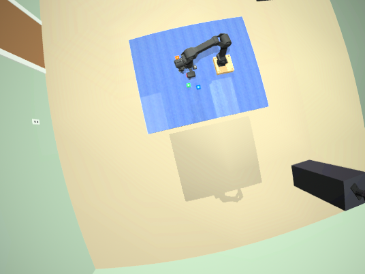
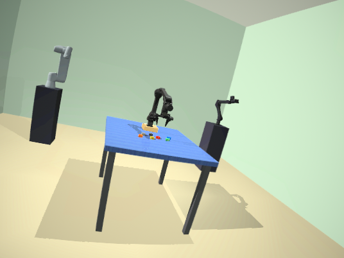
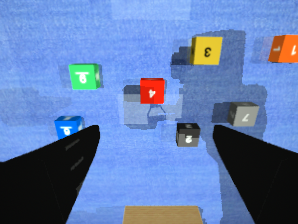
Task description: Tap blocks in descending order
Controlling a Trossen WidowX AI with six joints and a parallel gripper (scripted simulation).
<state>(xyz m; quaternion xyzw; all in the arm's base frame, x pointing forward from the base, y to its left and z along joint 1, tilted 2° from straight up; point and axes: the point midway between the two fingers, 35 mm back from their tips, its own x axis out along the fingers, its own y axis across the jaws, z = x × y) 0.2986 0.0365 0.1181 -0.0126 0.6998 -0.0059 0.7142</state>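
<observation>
My gripper (image 2: pixel 162 124) (image 3: pixel 156 130) is open and empty, above the table. In the wrist view, a red block (image 3: pixel 152 91) with 4 lies ahead between the finger lines, and a black block (image 3: pixel 188 135) with 2 lies nearer the right fingertip. A green block (image 3: pixel 84 76) (image 1: pixel 188 85) and a blue block (image 3: pixel 68 125) (image 1: pixel 198 87) are at left; I cannot tell 6 from 9 on them. The left finger partly hides the blue one. A yellow block (image 3: pixel 206 50) shows 3, a grey block (image 3: pixel 243 114) shows 7, an orange block (image 3: pixel 286 49) (image 1: pixel 177 57) shows 1.
The blue table (image 1: pixel 153 116) (image 2: pixel 128 144) carries the arm's wooden base (image 1: pixel 218 71) (image 2: pixel 150 128) (image 3: pixel 162 215), at the bottom of the wrist view. The arm hides some blocks in the top view. Two other arms stand on dark pedestals (image 2: pixel 45 115) (image 2: pixel 215 136) away from the table.
</observation>
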